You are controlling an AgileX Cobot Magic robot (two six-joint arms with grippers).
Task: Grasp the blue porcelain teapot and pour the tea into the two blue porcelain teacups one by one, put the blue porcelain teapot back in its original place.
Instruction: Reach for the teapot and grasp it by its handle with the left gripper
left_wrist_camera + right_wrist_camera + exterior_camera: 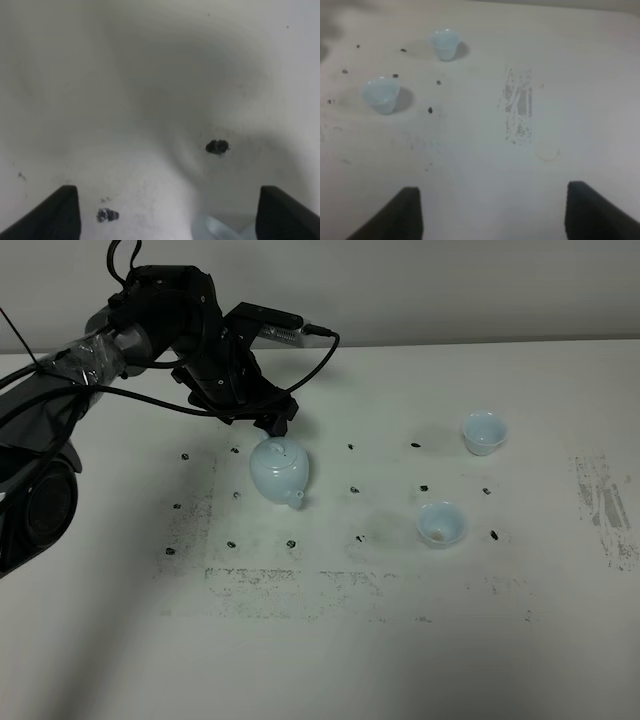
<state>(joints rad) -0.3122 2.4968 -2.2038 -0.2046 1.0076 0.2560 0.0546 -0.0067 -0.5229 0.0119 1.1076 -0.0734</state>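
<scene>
The blue porcelain teapot (280, 472) stands upright on the white table, left of centre, with its spout toward the front. My left gripper (278, 423) hovers just behind it, on the side away from the spout. In the left wrist view this gripper (169, 190) is open and empty, and only a pale sliver of the teapot (217, 230) shows at the frame edge. The two blue porcelain teacups stand to the right, one further back (484, 431) and one nearer (441, 523). My right gripper (492, 187) is open and empty, away from both cups (445, 44) (381, 94).
Small black marks (351, 447) dot the table around the teapot and cups. A scuffed grey patch (600, 500) lies at the right side. The left arm's cables (310, 365) hang behind the teapot. The right arm does not show in the exterior view.
</scene>
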